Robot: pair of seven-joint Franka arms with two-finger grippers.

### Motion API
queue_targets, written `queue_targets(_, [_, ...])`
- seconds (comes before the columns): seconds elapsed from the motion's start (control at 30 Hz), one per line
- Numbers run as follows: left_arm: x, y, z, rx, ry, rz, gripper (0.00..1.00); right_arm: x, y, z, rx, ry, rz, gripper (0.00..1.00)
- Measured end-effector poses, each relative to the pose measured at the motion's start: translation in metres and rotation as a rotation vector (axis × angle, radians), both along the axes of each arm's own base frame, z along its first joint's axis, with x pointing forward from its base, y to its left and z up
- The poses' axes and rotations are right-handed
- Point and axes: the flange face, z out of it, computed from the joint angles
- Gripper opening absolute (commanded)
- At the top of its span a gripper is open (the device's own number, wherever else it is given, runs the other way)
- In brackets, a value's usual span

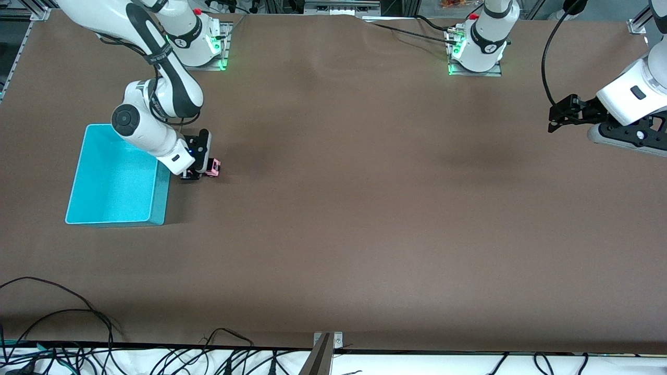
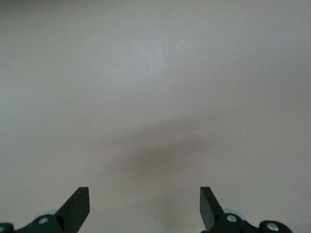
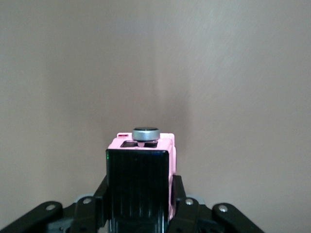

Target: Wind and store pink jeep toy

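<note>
Pink jeep toy [image 1: 213, 167] mostly hidden under right gripper [image 1: 200, 172], clamped between its fingers; only the pink end & black roof panel show. It sits at table level just beside turquoise bin [image 1: 117, 177], near the table's [image 1: 365, 208] right-arm end. No legible writing. Left gripper [image 1: 560, 115] waits w/ jaws wide, over the left-arm edge.

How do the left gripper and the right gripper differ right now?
The left gripper is open and holds nothing; the right gripper is shut on the pink jeep toy. The left gripper hangs over bare table at the left arm's end; the right gripper is down beside the turquoise bin. Both have black fingers.
</note>
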Motion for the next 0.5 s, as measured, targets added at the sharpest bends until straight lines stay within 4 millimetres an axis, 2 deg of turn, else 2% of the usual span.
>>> queue_targets(0.23, [0.0, -0.001, 0.001, 0.0, -0.001, -0.002, 1.0, 0.014, 0.017, 0.04, 0.01, -0.063, 0.028, 0.08])
queue_targets(0.4, [0.0, -0.001, 0.001, 0.0, 0.0, -0.002, 1.0, 0.034, 0.017, 0.077, 0.01, -0.026, 0.032, 0.08])
queue_targets(0.5, [-0.001, -0.001, 0.0, 0.001, 0.008, -0.001, 1.0, 0.049, 0.008, 0.105, 0.006, 0.02, 0.021, 0.08])
